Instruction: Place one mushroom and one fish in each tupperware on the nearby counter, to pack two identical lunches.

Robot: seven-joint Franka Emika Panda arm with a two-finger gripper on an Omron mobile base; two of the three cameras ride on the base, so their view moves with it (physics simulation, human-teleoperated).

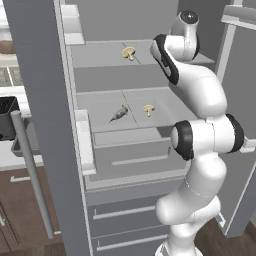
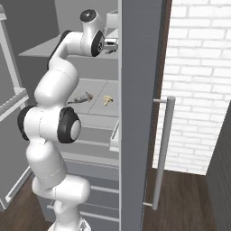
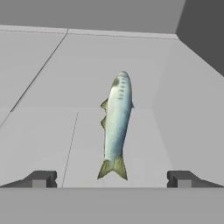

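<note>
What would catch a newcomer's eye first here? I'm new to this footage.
The white arm reaching into an open fridge. In the hand view a silvery fish lies on a grey shelf between the open gripper tips. A lower shelf holds another fish beside a mushroom.

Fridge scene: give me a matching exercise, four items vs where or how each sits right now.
Column 1:
1. upper mushroom
2. lower mushroom
3. fish in the hand view
4. gripper

Column 2:
A. jaws wide open, holding nothing
B. lower fridge shelf, beside a second fish
C. alone on the left part of the upper fridge shelf
D. lying flat on a shelf just ahead of the finger tips

Pairs: 1-C, 2-B, 3-D, 4-A
</note>
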